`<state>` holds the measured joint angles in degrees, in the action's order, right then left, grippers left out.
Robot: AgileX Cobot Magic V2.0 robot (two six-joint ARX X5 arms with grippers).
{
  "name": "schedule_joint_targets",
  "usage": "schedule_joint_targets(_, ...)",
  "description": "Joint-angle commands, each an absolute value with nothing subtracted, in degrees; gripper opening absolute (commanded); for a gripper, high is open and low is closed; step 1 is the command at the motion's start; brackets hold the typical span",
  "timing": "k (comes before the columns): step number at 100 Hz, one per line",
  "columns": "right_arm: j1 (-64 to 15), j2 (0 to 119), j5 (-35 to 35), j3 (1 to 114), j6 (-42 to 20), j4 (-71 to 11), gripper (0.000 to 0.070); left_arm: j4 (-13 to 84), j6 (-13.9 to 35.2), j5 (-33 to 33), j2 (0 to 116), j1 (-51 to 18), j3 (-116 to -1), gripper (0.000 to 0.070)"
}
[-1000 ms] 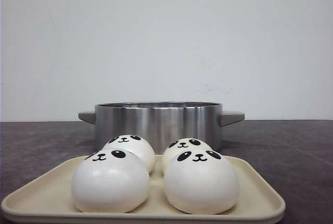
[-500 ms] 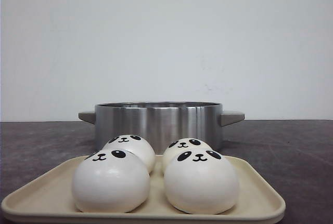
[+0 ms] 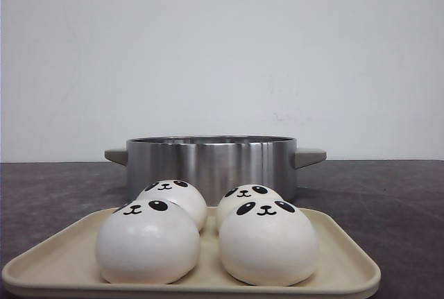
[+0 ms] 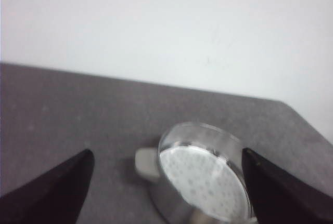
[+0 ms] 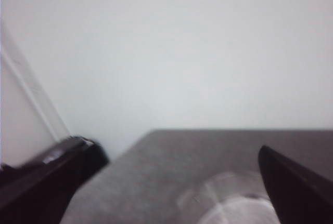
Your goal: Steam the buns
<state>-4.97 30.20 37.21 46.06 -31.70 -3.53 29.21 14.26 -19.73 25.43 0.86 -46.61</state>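
Four white panda-faced buns sit on a beige tray (image 3: 62,257) at the table's front: front left bun (image 3: 147,241), front right bun (image 3: 268,242), back left bun (image 3: 173,198), back right bun (image 3: 244,197). Behind them stands a steel steamer pot (image 3: 211,164) with grey handles. The left wrist view shows the pot (image 4: 203,180) with its perforated insert between my open left gripper's (image 4: 167,161) black fingertips (image 4: 62,182). My right gripper (image 5: 179,159) is open and empty, with the pot's blurred rim (image 5: 234,203) below it. No gripper shows in the front view.
The dark grey table (image 3: 388,195) runs back to a white wall. The pot's side handles (image 3: 310,156) stick out left and right. In the left wrist view the table's far edge (image 4: 156,86) meets the wall.
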Motion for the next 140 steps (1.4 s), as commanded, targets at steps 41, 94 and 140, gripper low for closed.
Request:
schedule_joint_targets(41, -36.6, 49.3, 8.4, 47.1, -22.5, -14.3, 0.0698, 37.2, 15.0, -20.1, 25.8, -1.4, -47.5, 0.0566)
schedule_joint_targets(94, -49.5, 82.1, -0.2, 58.2, -31.1, -33.5, 0.0561, 40.4, 16.2, -20.1, 25.8, -3.4, -47.5, 0.0566)
schedule_joint_targets(140, -46.6, 94.3, 0.1, 58.2, -31.1, -28.8, 0.0556, 41.1, 18.5, -21.1, 25.8, -5.8, -47.5, 0.0566)
